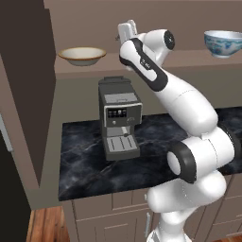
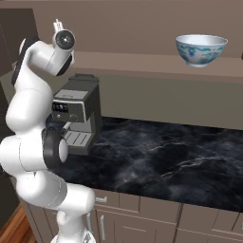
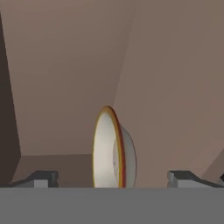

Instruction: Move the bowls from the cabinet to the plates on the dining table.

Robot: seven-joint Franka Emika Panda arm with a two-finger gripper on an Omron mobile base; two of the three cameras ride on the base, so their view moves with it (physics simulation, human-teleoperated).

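Taupe-brown shelf boards of the cabinet carry both bowls — nothing has been lifted out, so by the look of it the whole job lies ahead. The shallow cream bowl sits towards the left end of the shelf, above a grey coffee machine; the white bowl with blue flowers stands well apart from it, towards the right end. Raised to shelf height, the gripper points into the cabinet with its jaws spread wide and nothing between them. In the hand view the cream bowl appears edge-on between the two fingertips, apparently lined up for a grasp, though whether either tip touches it cannot be told.

Still to do, judging from this: close on the cream bowl, carry it to a plate on the dining table, then return for the second bowl.

Room is tight. The side wall of a tall cabinet unit stands at the left side, the back panel lies behind the bowl, and the coffee machine rises close under the shelf's front edge — a lowered bowl could clip it. The black marble counter to the right of the machine lies bare, and the shelf between the bowls is free too.
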